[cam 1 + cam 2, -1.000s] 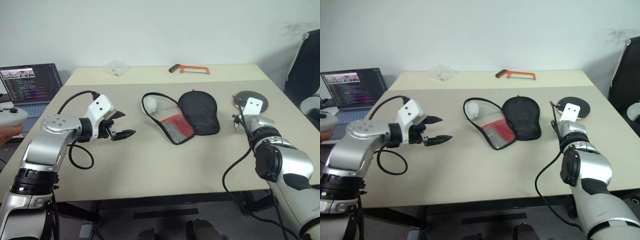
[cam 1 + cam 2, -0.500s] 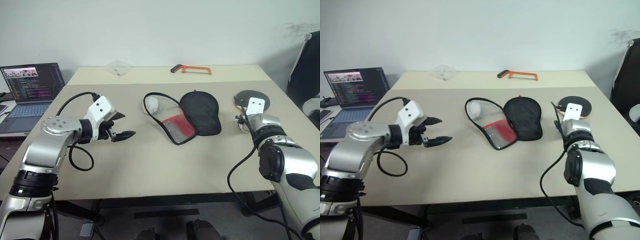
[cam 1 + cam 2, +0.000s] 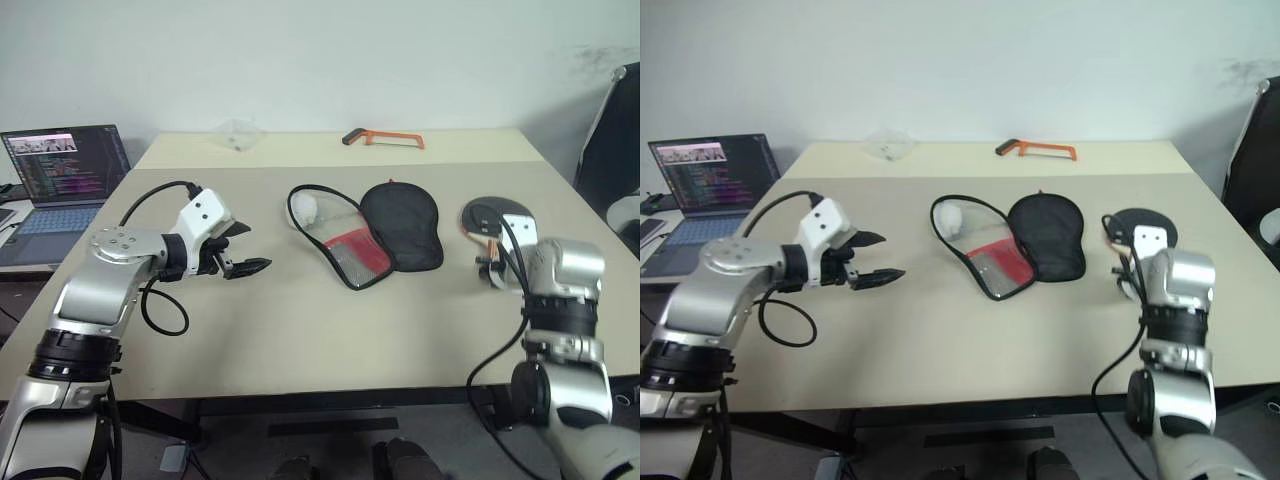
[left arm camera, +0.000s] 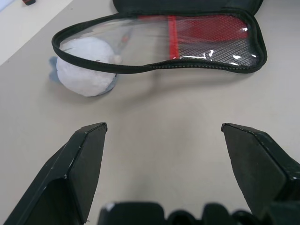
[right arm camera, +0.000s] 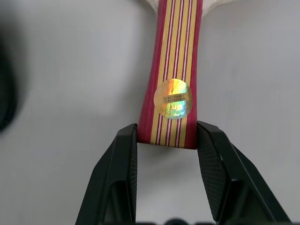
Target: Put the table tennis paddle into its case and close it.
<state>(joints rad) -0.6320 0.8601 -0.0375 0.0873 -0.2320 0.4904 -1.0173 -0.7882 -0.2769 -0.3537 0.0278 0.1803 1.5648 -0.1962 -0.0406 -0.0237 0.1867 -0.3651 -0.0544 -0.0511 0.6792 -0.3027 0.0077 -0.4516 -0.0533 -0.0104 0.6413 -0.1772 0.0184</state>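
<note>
paddle: the small round-bladed table tennis paddle (image 3: 497,217) with dark rubber face lies on the pale beige table (image 3: 300,330) at the robot's right, well apart from the case; its red-and-yellow striped wooden handle (image 5: 172,70) points toward the right arm.
right gripper: the right gripper (image 5: 167,140) has its two black fingers clamped on the butt end of the handle, one on each edge (the round foil sticker sits just beyond the pads).
left gripper: the left gripper (image 4: 164,140) hovers over bare table with fingers wide apart, holding nothing.
case: the paddle-shaped black fabric zip case (image 3: 365,236) with red mesh panel lies unzipped mid-table, its two halves folded apart, a white plush toy partly under its clear edge.
step in hand: securing the paddle for the carry.
how to do it well: the hold looks shallow, near the handle's very end, so lift slowly and level, then lead blade-first into the round end of the case.
doubt: whether the blade is already clear of the table is hard to tell.
</note>
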